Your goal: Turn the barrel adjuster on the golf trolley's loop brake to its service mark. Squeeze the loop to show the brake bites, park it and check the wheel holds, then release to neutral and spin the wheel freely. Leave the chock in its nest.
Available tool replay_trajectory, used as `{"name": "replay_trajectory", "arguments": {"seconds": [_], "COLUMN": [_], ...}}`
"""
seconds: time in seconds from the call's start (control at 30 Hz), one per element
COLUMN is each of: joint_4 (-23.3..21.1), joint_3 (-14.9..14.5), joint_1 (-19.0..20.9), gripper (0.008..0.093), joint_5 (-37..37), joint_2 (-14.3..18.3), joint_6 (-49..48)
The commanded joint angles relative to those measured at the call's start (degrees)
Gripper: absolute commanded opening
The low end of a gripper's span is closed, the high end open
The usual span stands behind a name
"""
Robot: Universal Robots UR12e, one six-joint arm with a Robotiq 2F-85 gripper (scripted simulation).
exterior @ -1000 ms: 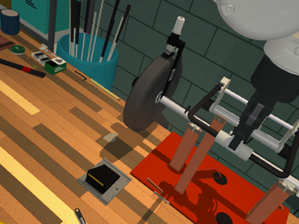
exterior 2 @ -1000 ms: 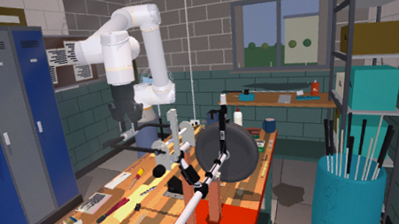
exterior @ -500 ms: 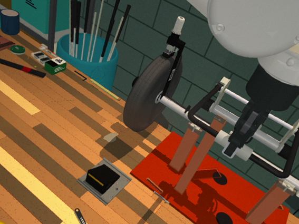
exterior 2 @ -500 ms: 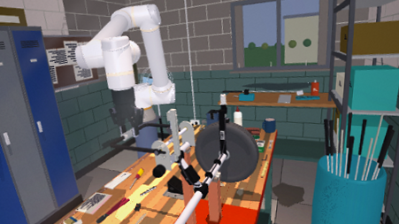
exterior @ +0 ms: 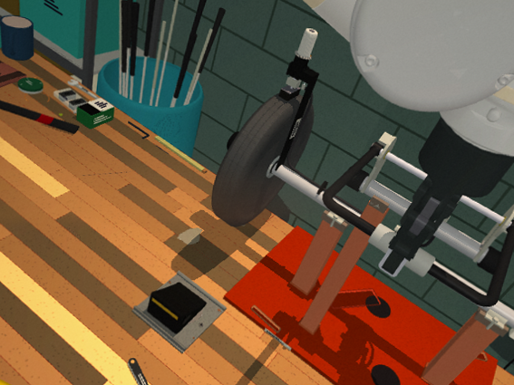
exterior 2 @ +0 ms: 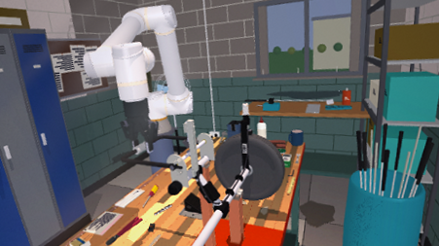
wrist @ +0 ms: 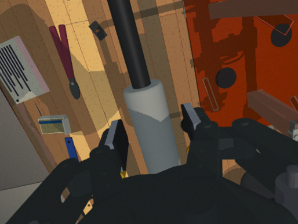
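Observation:
My gripper (exterior: 399, 258) (wrist: 153, 127) is open and straddles the white sleeve (wrist: 150, 122) on the black loop brake bar (exterior: 460, 283), holding nothing. The loop brake (exterior: 415, 219) sits on the trolley's white handle tube, carried by brown posts on the red base plate (exterior: 366, 332). The grey wheel (exterior: 255, 162) stands upright at the tube's left end, with the white-capped barrel adjuster (exterior: 306, 42) above it. The black chock (exterior: 176, 306) sits in its grey metal nest on the bench.
The teal bin (exterior: 151, 98) of rods stands beyond the bench's far edge. Small boxes, a green disc and a black-red bar (exterior: 27, 114) lie at the far left of the bench. Blue lockers (exterior 2: 7, 132) stand beside the bench.

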Motion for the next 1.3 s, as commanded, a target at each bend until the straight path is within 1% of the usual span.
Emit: {"name": "replay_trajectory", "arguments": {"seconds": [0.0, 1.03, 1.07, 1.27], "joint_4": [-0.03, -0.07, -0.07, -0.07], "joint_3": [-0.05, -0.02, -0.02, -0.02], "joint_1": [0.0, 0.0, 0.0, 0.0], "gripper": [0.054, 0.054, 0.053, 0.041], "joint_5": [0.0, 0.0, 0.0, 0.0], "joint_2": [-0.05, -0.03, -0.03, -0.03], "joint_6": [0.0, 0.0, 0.0, 0.0]}}
